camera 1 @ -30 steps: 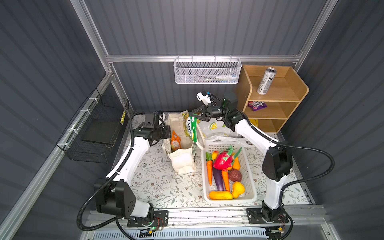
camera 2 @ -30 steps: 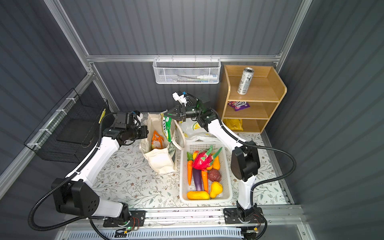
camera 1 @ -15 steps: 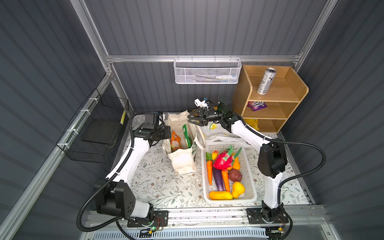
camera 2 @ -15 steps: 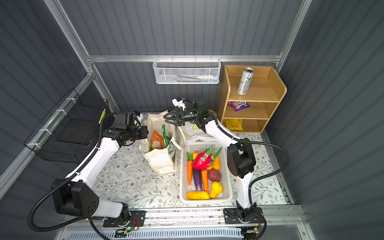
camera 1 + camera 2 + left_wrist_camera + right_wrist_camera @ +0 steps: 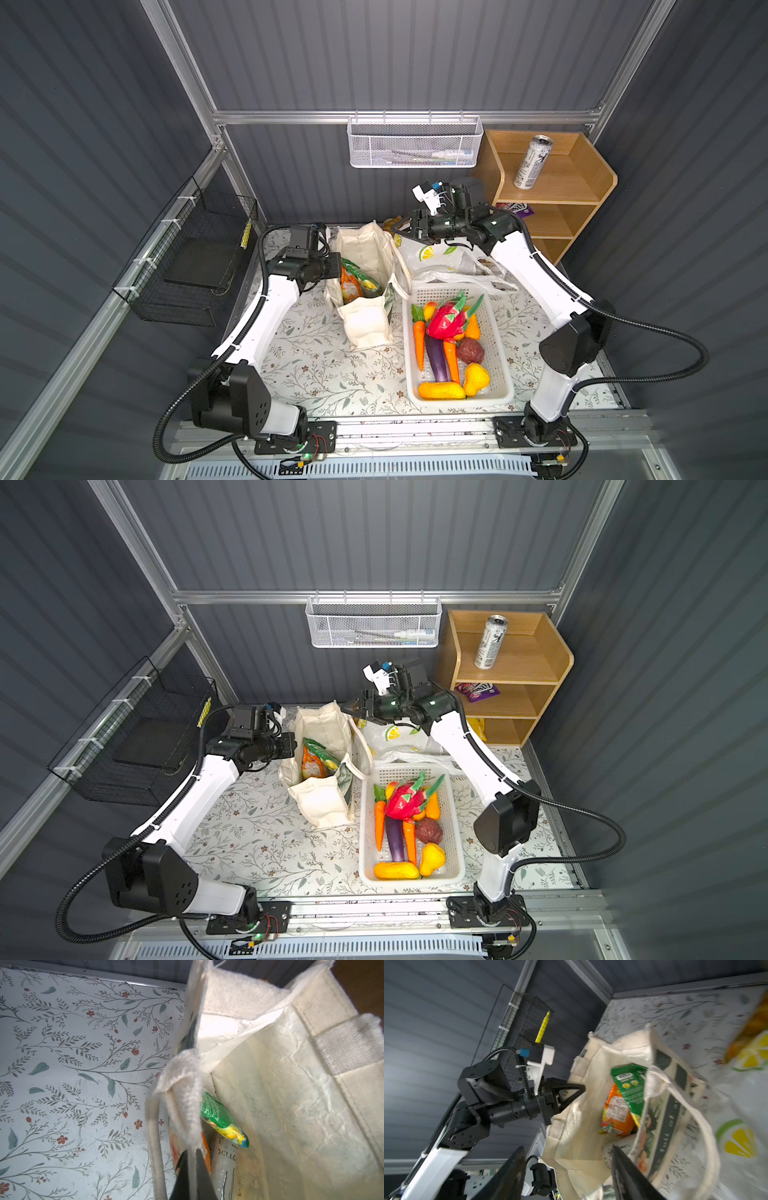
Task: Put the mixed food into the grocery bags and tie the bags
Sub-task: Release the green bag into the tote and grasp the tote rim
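The cream canvas tote (image 5: 368, 328) (image 5: 322, 802) stands open on the mat. It holds green and orange candy packets (image 5: 353, 282) (image 5: 629, 1082) and a silver drink can (image 5: 226, 1167). My left gripper (image 5: 332, 266) (image 5: 192, 1159) is shut on the tote's left rim fabric. My right gripper (image 5: 399, 226) (image 5: 347, 706) (image 5: 569, 1167) hangs open and empty above the tote's back right corner. The lemon-printed plastic bag (image 5: 440, 257) (image 5: 395, 735) lies crumpled behind the basket. A second can (image 5: 532, 162) stands on the top shelf. The purple eggplant (image 5: 436, 357) lies in the basket.
A white perforated basket (image 5: 505, 361) of toy produce, dragon fruit (image 5: 446, 322) on top, sits right of the tote. The wooden shelf (image 5: 582, 195) at back right holds a purple packet (image 5: 478, 688). A white mesh basket (image 5: 415, 143) hangs on the back wall, a black wire one (image 5: 187, 266) at left.
My right gripper held a green packet over the tote, opened, and the packet dropped in. The gripper then drew back slightly to the right. The left arm stayed put.
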Robot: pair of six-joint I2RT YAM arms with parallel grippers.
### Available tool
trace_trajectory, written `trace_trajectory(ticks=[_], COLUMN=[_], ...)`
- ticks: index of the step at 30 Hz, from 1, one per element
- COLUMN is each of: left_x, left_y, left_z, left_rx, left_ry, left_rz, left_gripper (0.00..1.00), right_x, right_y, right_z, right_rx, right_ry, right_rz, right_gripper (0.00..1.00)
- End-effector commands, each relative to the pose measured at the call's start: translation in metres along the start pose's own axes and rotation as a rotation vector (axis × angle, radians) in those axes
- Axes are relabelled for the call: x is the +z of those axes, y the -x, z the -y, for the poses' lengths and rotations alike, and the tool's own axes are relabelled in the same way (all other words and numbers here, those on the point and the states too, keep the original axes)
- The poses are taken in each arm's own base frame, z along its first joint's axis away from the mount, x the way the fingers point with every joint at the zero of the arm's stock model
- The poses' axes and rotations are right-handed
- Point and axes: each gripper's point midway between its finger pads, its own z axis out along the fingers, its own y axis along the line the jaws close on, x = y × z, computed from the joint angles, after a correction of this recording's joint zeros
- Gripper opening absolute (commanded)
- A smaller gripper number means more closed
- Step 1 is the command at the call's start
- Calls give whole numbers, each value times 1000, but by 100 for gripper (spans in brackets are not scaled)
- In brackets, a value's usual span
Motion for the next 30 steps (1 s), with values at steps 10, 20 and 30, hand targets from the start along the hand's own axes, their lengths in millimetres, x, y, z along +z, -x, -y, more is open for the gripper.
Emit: trace_trajectory(ticks=[10, 20, 30], left_x=[-1, -24, -30], left_y=[4, 83, 121], left_z=[-6, -58, -88], left_rx=[18, -28, 38], left_ry=[45, 224, 394], left_rz=[-2, 118, 139], left_gripper=[0, 0, 0], right_x=[79, 86, 121], right_y=[-57, -35, -4], right_z=[67, 10, -28], right_rx=[-10, -43, 15], right_ry=[-230, -82, 130], right_rz=[-235, -147, -44], right_gripper=[54, 0, 0])
